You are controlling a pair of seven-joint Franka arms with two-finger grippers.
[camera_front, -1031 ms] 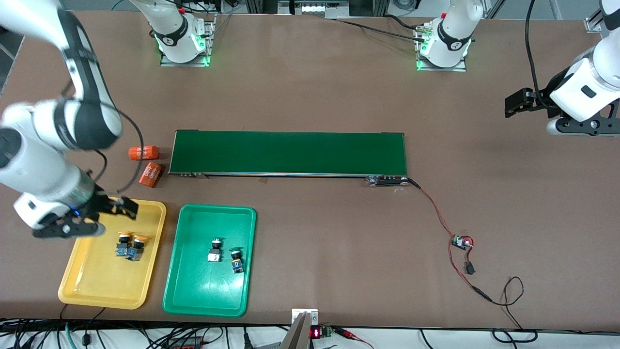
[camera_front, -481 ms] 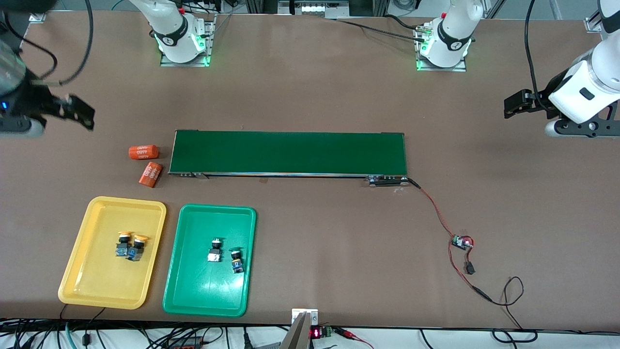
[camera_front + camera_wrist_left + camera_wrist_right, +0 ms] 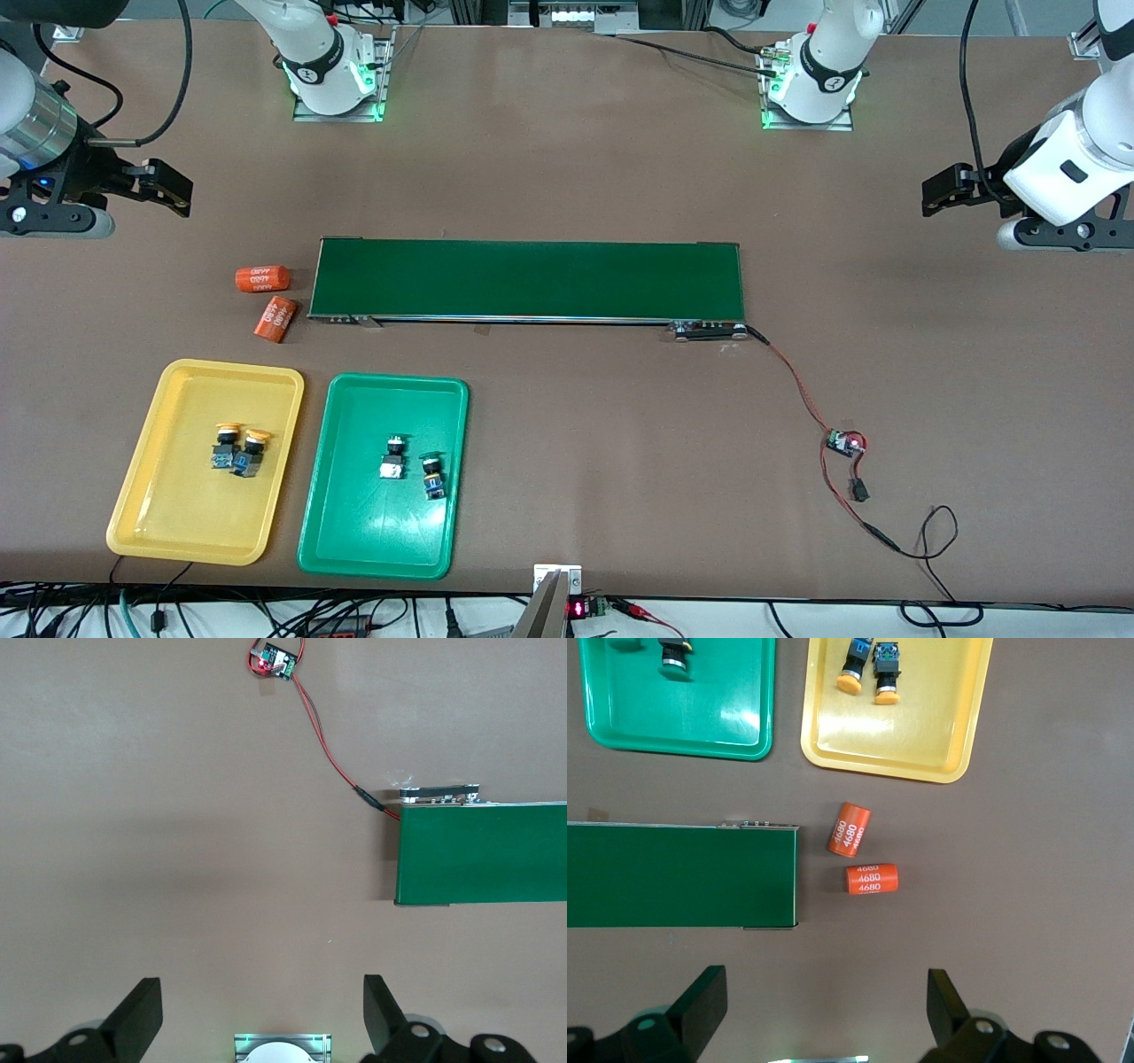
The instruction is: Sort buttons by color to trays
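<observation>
Right gripper (image 3: 168, 186): fingers spread wide, holding nothing, up in the air over bare brown tabletop (image 3: 576, 177) at the right arm's end. Left gripper (image 3: 941, 190): fingers likewise spread wide, empty, over bare table at the left arm's end.

Two orange cylinders (image 3: 262, 278) lie on the table just off the end of the long dark-green conveyor belt (image 3: 530, 279); each reads "4680".

The shallow yellow plastic tray (image 3: 151, 523) holds two yellow-capped push-button switches (image 3: 239, 449), touching each other. The shallow green plastic tray (image 3: 354, 540), just beside it, holds two green-capped push-button switches (image 3: 412, 465), slightly apart. Both trays lie nearer the front camera than the belt, close to the table edge.

A small circuit board (image 3: 846, 441) with red-and-black wires lies toward the left arm's end.
</observation>
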